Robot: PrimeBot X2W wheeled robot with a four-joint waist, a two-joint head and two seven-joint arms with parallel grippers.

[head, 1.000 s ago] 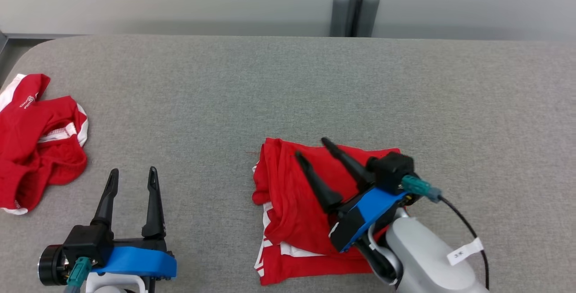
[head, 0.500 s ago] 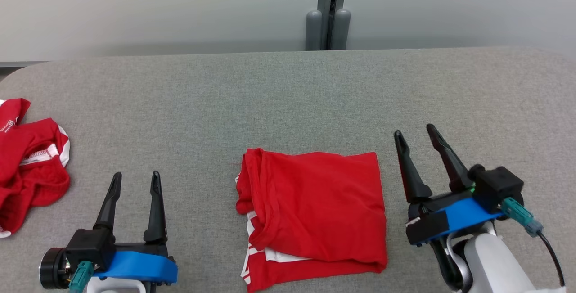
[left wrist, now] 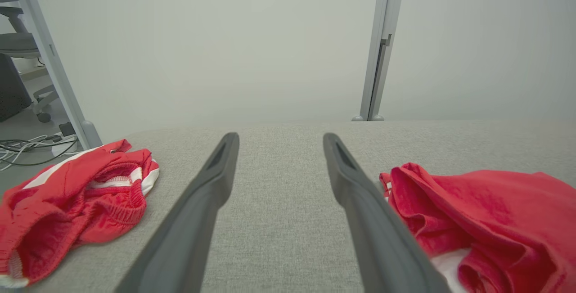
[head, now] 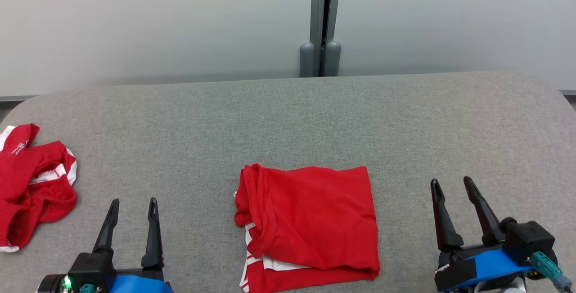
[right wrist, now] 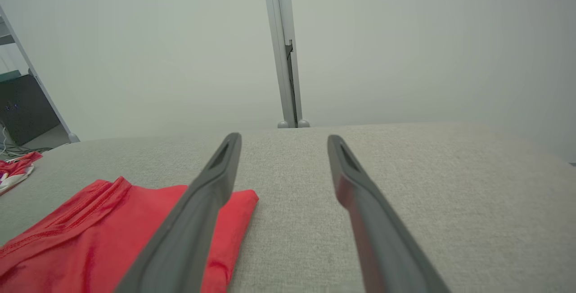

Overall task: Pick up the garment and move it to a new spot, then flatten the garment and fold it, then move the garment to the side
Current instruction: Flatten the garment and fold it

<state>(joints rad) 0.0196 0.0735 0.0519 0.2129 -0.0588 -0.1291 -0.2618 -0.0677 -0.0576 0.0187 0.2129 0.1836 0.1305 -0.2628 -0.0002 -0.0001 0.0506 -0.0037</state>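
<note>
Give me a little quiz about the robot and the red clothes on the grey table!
1. True or false: the right gripper is gripping the folded red shirt.
2. Where is the crumpled red garment? A: at the robot's left of the table. B: at its right. C: on the shirt.
3. Fill in: the left gripper stands ____, holding nothing.
Key: 1 false, it is open, beside the shirt; 2 A; 3 open.

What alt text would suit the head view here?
A folded red garment lies near the front middle of a grey table, with the open left gripper and open right gripper on either side, touching nothing. A crumpled red garment with white trim sits at the table's left edge.
</note>
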